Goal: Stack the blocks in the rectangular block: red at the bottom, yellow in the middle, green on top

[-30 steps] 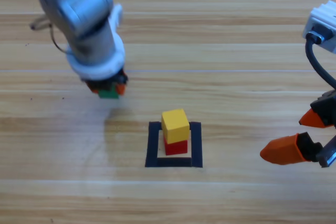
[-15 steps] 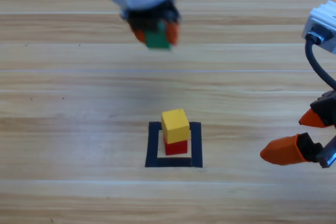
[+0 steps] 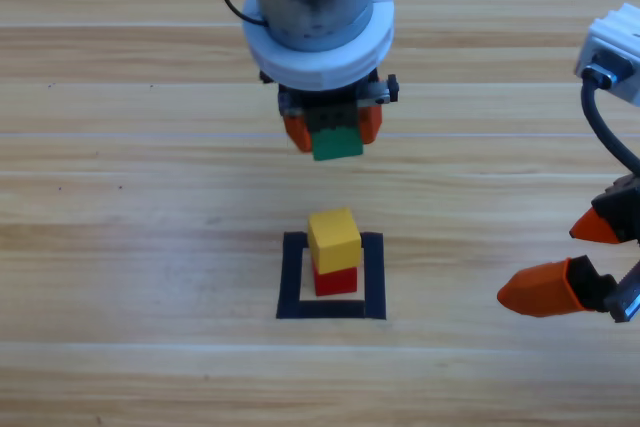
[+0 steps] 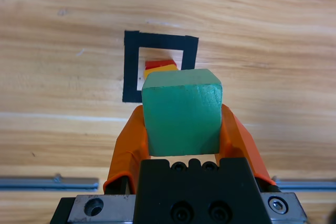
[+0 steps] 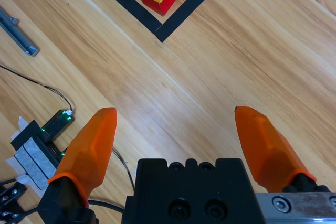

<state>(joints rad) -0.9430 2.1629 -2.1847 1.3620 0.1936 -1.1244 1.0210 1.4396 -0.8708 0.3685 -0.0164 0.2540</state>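
Pinched squarely on two opposite faces by the left gripper (image 3: 331, 131), the green cube (image 3: 337, 143) is held above the table, just beyond the yellow cube (image 3: 333, 235) stacked on the red cube (image 3: 336, 278) inside the taped square frame (image 3: 290, 277). Light and rigid, it is judged unlikely to slip. At the right edge the right gripper (image 3: 585, 259) is parked, jaws spread wide.
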